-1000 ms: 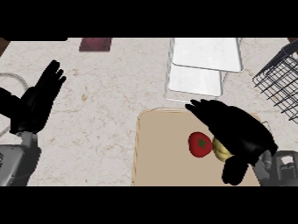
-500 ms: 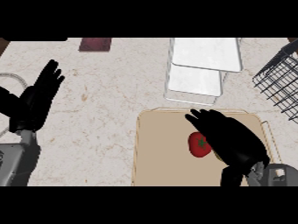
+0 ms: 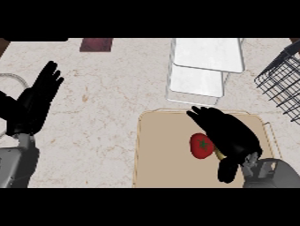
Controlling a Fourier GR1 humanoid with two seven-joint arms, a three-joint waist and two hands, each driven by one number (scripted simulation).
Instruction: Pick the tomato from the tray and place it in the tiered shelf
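Tomato (image 3: 201, 146) red, green stem up, on beige tray (image 3: 162, 152) near right of counter (image 3: 107, 101). Right hand (image 3: 227, 134) over tray, just right of tomato, fingers extended toward far-left, thumb hanging near; nothing grasped, contact with tomato unclear. Left hand (image 3: 29, 106) at left edge, open, fingers up, resting. White tiered shelf (image 3: 204, 66) far of tray. Black wire basket (image 3: 289, 86) far right.
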